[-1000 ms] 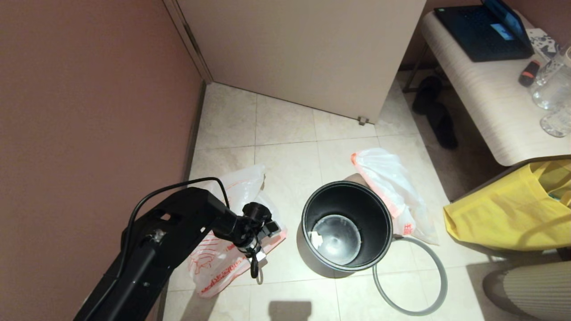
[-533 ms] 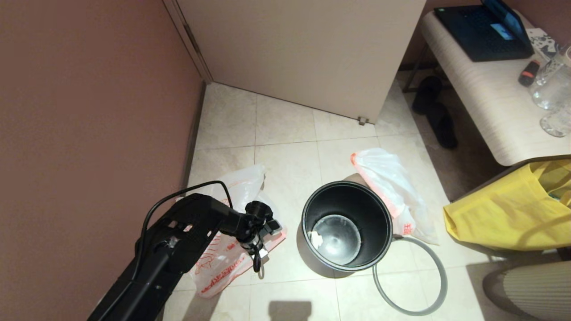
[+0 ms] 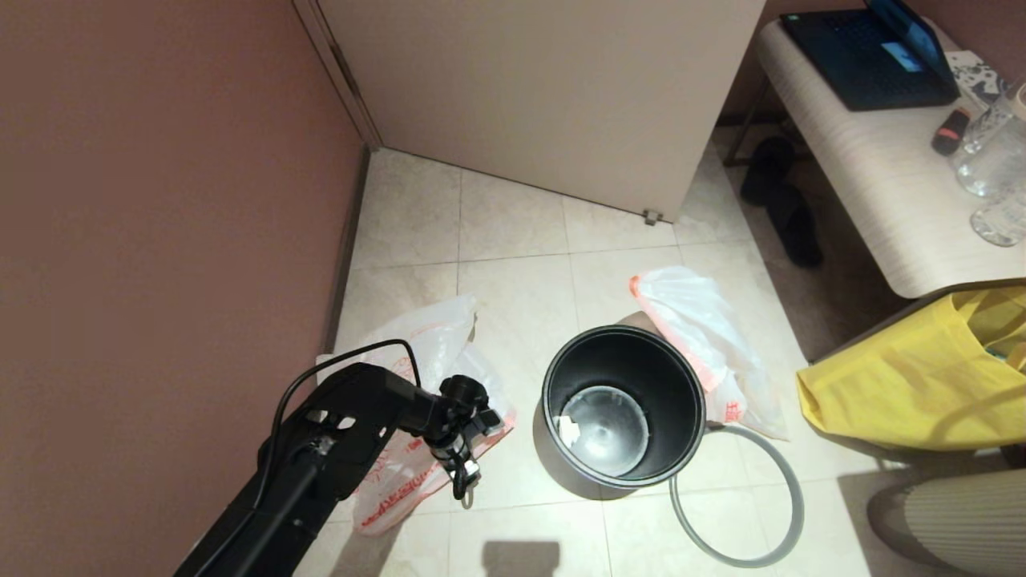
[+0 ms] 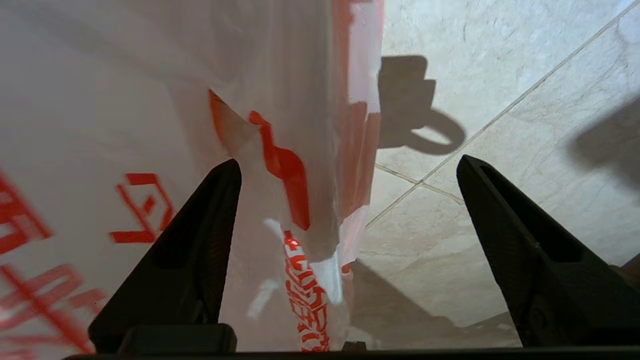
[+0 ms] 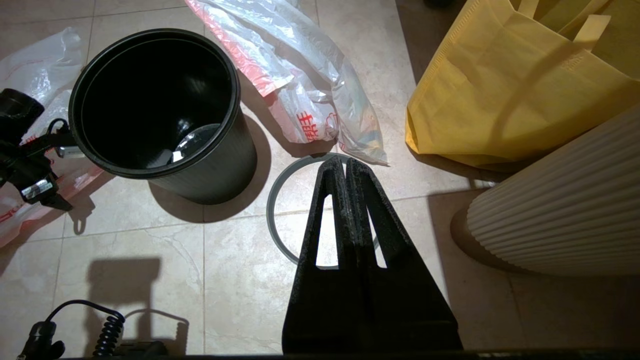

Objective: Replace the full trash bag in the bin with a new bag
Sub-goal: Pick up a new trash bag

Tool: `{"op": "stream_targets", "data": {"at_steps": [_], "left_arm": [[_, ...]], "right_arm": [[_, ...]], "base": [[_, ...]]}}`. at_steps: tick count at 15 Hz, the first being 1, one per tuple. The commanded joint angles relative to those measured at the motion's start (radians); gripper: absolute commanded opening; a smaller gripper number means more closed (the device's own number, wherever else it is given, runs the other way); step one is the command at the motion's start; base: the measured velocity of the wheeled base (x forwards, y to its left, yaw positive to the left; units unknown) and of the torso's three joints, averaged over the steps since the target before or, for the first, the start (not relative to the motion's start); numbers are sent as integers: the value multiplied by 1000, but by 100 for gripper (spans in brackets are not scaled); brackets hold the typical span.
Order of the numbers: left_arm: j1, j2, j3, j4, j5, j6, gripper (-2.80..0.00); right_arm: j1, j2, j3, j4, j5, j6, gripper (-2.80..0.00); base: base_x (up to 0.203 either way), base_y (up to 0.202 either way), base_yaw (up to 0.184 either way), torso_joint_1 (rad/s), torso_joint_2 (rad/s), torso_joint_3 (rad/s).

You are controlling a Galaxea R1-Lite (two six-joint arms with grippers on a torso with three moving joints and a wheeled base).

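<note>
The bin [image 3: 680, 393] is a black bucket standing open on the tiled floor, with no bag in it. Its loose grey hoop [image 3: 789, 481] lies on the floor at its right. The full trash bag [image 3: 705, 336] lies slumped against the bin's far right side. Left of the bin, the new bag [image 3: 425, 336] with red drawing lies flat. My left gripper [image 3: 463, 481] points down over its near right edge, open, with a fold of the new bag [image 4: 100, 100] between the spread fingers [image 4: 200, 240]. My right gripper [image 5: 345, 165] hangs shut and empty above the hoop [image 5: 272, 200].
A brown wall runs close along the left and a pale door panel [image 3: 553, 96] stands behind. A yellow cloth tote [image 3: 906, 385] and a ribbed white object [image 3: 962, 521] crowd the right. A bench [image 3: 874, 176] with laptop and glasses sits far right, with dark slippers [image 3: 781, 200] beneath.
My left gripper has opened from nearly shut to wide. The left arm has drawn back and down a little over the new bag. The bin, hoop and full bag have not moved.
</note>
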Motion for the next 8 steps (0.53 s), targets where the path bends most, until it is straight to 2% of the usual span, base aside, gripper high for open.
{"op": "stream_targets", "data": {"at_steps": [1,2,4,8], "left_arm": [[9,37,-3,-38,-4,4,0],[14,49,-3,-75,-5,7,-280],[27,74,-13,-111,-7,26,-280],[46,88,-16,-161,-6,26,-280]], "right_arm": [[0,2,0,0,0,0,-280],[0,0,0,0,0,0,-280],[0,0,0,0,0,0,-280],[0,0,0,0,0,0,-280]], "base": [[0,0,0,0,0,0],[0,0,0,0,0,0],[0,0,0,0,0,0],[0,0,0,0,0,0]]}}
